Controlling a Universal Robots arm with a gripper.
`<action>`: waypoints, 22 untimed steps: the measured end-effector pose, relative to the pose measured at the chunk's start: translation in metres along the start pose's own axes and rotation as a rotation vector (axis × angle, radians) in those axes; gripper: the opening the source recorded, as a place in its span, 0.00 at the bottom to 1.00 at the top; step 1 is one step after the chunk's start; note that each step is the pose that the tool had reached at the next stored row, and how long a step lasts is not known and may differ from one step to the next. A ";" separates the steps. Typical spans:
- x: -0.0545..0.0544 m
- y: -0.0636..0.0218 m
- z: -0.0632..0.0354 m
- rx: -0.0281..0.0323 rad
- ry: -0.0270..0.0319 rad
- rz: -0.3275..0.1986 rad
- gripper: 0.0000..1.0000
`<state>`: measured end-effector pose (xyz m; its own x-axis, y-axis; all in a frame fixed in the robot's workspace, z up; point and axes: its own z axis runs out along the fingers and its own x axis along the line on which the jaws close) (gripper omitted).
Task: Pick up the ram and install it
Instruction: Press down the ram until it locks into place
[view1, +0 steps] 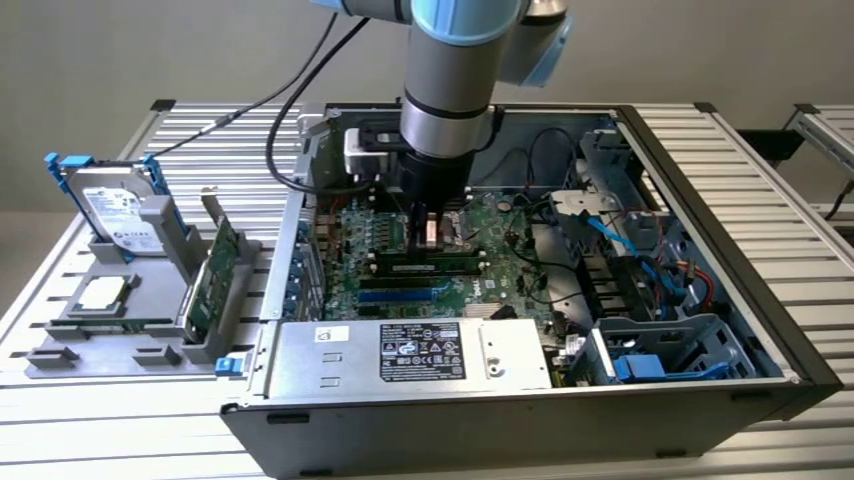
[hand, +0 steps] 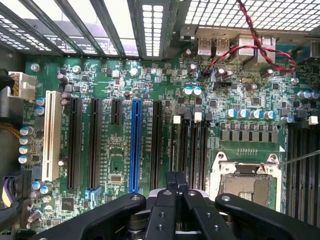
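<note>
Roughly, nearest item first, all placed vs. the PC case (view1: 507, 435), which lies open on a slatted metal table (view1: 787, 180):

1. Power supply (view1: 414, 350): silver box w/ label, inside the case against its near wall.
2. Drive cage (view1: 667, 350): grey-blue, in the case's near corner toward the exterior view's right, w/ blue cables above it.
3. Grey holder (view1: 94, 345): outside the case, on the exterior view's left. It carries an expansion card (view1: 214, 275) standing on edge just beside the case wall, and a hard drive (view1: 114, 210) propped upright farther out.
4. Motherboard (view1: 514, 240): green, on the case floor beyond the power supply. The wrist view adds a blue slot (hand: 135, 145), a white slot (hand: 50, 135), black memory slots (hand: 192, 145) and a CPU socket (hand: 246, 182).
5. Ram (view1: 430, 264): thin green stick lying lengthwise in a slot at mid-case, upright on edge, directly under the pincer.
6. Gripper (view1: 430, 245): fingers (hand: 172, 182) pressed together, clamping nothing, tip down at the stick's top edge; actual contact can't be told.
7. Arm (view1: 447, 90): silver-blue, coming down vertically into mid-case, w/ a black cable (view1: 287, 110) looping off over the far wall.
8. Red-black wire (hand: 250, 25): runs along the case's rear grille.
</note>
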<state>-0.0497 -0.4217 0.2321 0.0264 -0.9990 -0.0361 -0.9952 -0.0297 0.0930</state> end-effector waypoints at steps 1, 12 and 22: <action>0.000 0.0001 0.0014 -0.0001 0.0012 0.000 0.11; 0.000 0.0014 0.0002 0.0000 0.0044 0.000 0.11; 0.000 0.0021 -0.0072 0.0063 0.0050 -0.001 0.11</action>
<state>-0.0511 -0.4216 0.2395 0.0276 -0.9991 -0.0312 -0.9958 -0.0303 0.0867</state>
